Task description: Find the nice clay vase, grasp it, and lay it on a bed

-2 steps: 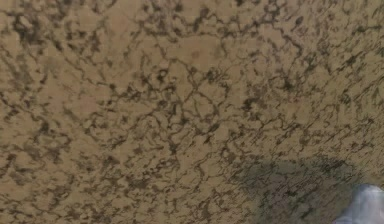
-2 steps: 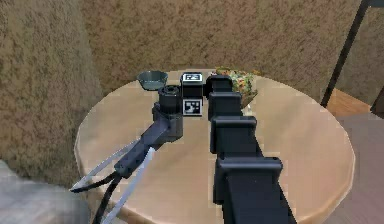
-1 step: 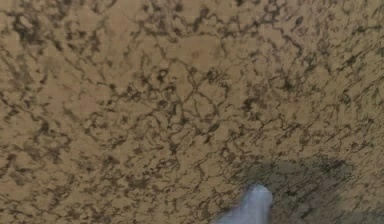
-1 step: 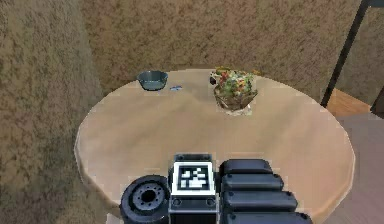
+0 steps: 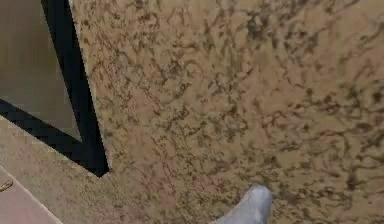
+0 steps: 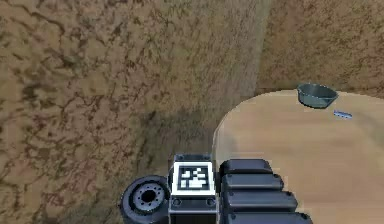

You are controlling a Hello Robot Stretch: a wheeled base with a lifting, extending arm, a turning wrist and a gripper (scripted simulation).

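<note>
Nearest the lens, the arm (image 6: 250, 190) lies at the near edge of the round table (image 6: 300, 150), with its gripper (image 6: 148, 200) on the side away from the table. The gripper's far end is not made out, so whether it grips anything cannot be told. Where the clay vase stands cannot be told. At the table's far rim sit a dark bowl (image 6: 318, 95) and, just beside it, a small blue flat thing (image 6: 343, 115). Brown speckled wall (image 5: 230, 90) rises beyond the table and close ahead. Likely hazards: driving on strikes the wall; turning sweeps the arm against the table; the bowl is mistaken for the vase.
</note>
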